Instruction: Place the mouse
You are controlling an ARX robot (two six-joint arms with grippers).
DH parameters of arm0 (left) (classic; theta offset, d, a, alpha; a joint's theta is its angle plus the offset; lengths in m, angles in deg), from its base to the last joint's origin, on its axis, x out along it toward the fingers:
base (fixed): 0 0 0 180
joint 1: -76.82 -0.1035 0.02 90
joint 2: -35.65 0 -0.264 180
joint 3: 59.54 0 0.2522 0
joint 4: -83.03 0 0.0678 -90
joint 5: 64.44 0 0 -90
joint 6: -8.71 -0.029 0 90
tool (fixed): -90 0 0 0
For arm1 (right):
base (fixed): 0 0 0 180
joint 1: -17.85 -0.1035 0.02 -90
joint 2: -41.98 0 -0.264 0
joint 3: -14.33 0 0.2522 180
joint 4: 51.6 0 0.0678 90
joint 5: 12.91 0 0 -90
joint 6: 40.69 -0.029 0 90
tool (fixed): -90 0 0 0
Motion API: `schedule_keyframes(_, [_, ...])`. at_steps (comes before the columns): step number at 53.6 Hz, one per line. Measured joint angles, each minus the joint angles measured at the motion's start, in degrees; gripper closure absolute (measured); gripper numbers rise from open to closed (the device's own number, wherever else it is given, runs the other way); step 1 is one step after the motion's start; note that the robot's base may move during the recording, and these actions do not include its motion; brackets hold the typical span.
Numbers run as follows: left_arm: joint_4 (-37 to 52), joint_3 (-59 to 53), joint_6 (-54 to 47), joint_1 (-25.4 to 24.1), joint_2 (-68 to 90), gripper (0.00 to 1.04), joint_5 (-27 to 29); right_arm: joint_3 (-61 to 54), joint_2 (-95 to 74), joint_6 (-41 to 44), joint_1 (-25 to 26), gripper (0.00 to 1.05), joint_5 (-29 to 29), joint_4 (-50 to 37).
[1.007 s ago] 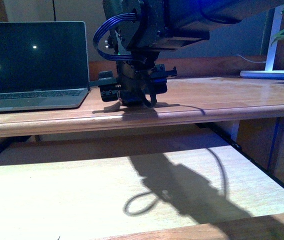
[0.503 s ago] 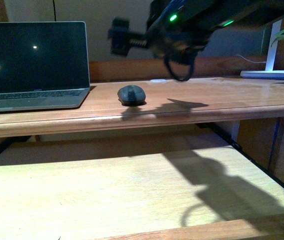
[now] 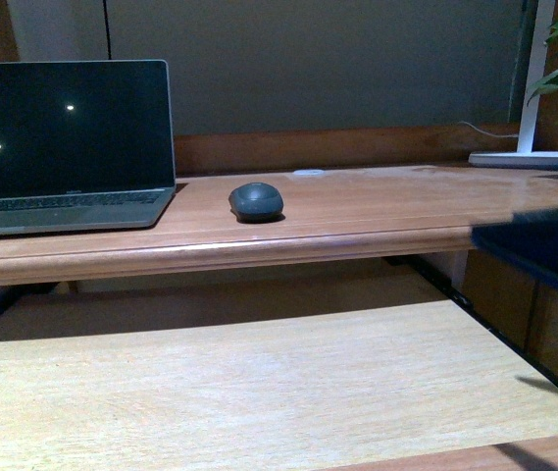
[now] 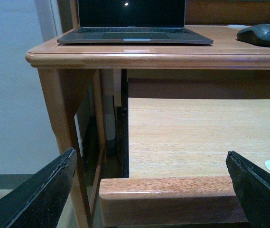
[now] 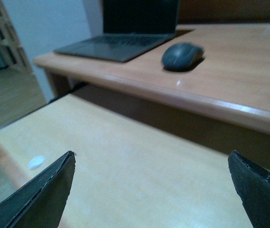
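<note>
The dark grey mouse [image 3: 256,201] rests alone on the wooden desk top [image 3: 377,211], just right of the open laptop [image 3: 68,147]. It also shows in the left wrist view [image 4: 260,34] and, blurred, in the right wrist view [image 5: 182,56]. My left gripper [image 4: 151,153] is open and empty, low in front of the lower shelf's front edge [image 4: 172,199]. My right gripper [image 5: 150,154] is open and empty above the pale lower shelf [image 5: 139,156], well away from the mouse. In the front view only a dark blur of the right arm [image 3: 543,250] shows at the right edge.
A small flat white oval disc [image 3: 309,173] lies behind the mouse near the desk's back rail. A white lamp base [image 3: 529,157] and plant leaves stand at the far right. The pale lower shelf [image 3: 259,392] runs under the desk top. The desk's left leg [image 4: 63,114] is close to my left gripper.
My right arm lifted off the mouse, swung right, and left the middle of the front view. The mouse stays on the desk top beside the laptop.
</note>
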Motion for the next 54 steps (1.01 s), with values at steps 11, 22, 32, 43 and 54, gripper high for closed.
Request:
schedule_keyframes(11, [0.0, 0.0, 0.0, 0.0, 0.0, 0.08, 0.0, -12.3, 9.0, 13.7, 6.2, 0.07, 16.8, 12.2])
schedule_keyframes(22, [0.0, 0.0, 0.0, 0.0, 0.0, 0.08, 0.0, -15.6, 7.9, 31.4, 5.7, 0.07, 15.0, 24.5])
schedule_keyframes(32, [0.0, 0.0, 0.0, 0.0, 0.0, 0.08, 0.0, -16.0, 2.0, 31.7, -1.7, 0.07, 7.4, 12.6])
schedule_keyframes(43, [0.0, 0.0, 0.0, 0.0, 0.0, 0.08, 0.0, -12.9, -7.6, 28.4, -10.1, 0.07, -3.8, 1.6])
schedule_keyframes(54, [0.0, 0.0, 0.0, 0.0, 0.0, 0.08, 0.0, -2.4, -21.2, 22.7, -17.4, 0.07, -20.7, -7.6])
